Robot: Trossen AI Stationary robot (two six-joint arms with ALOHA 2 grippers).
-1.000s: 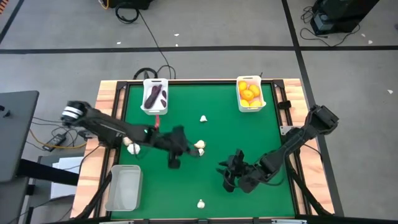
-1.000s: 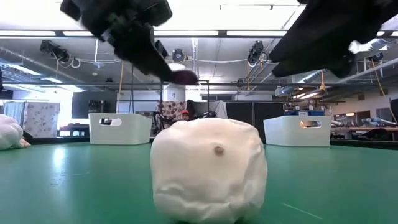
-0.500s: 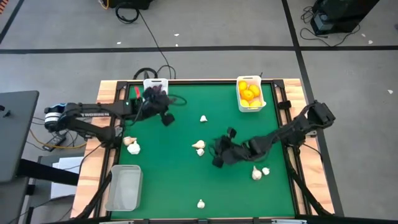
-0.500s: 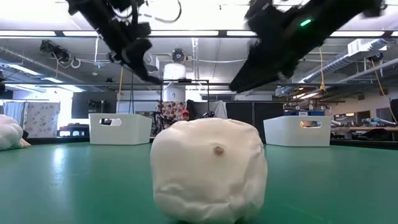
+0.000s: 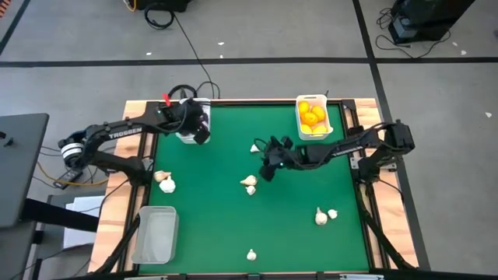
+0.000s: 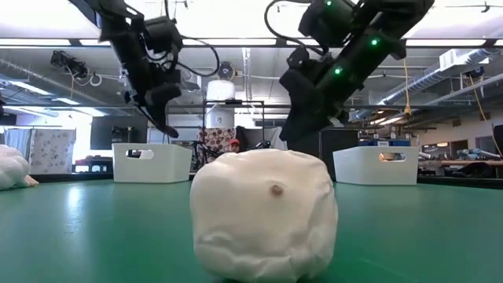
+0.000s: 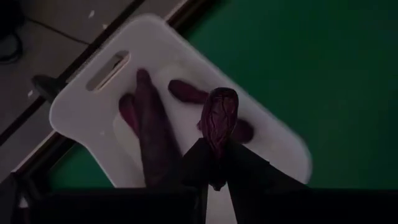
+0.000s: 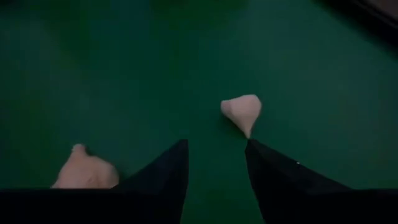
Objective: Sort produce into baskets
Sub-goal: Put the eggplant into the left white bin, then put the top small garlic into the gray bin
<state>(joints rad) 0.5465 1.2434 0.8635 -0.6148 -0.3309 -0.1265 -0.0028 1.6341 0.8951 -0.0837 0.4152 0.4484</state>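
The left gripper (image 7: 216, 163) hangs over the white basket (image 5: 184, 134) at the 11 o'clock corner of the green table (image 5: 210, 233). Its jaws are pinched narrow on a dark purple eggplant (image 7: 220, 118), held by one end so that the body points down into the bin. Other eggplants (image 7: 149, 124) already lie inside, so this basket serves as the eggplant bin, and the hold directly above it suits a straight drop.

The right gripper (image 8: 215, 163) hovers above the felt near the table's centre, slightly toward 1 o'clock. Its jaws stand partly apart and hold nothing. In the right wrist view a garlic bulb (image 8: 242, 112) lies just ahead of the fingertips and a second bulb (image 8: 84, 168) lies beside one finger; the part-open stance suits closing on one of them.

The second white basket (image 5: 313, 134), at 1 o'clock, holds the yellow and orange citrus (image 5: 311, 117). The clear basket (image 5: 155, 237), at 8 o'clock, appears empty and is judged to be the garlic bin.

Garlic lies scattered on the felt: a pair at 9 o'clock (image 5: 164, 181), a pair at centre (image 5: 249, 184), one toward 12 o'clock (image 5: 254, 148), a pair at 4 o'clock (image 5: 323, 215), and one at 6 o'clock (image 5: 251, 254), which fills the low view (image 6: 263, 214).
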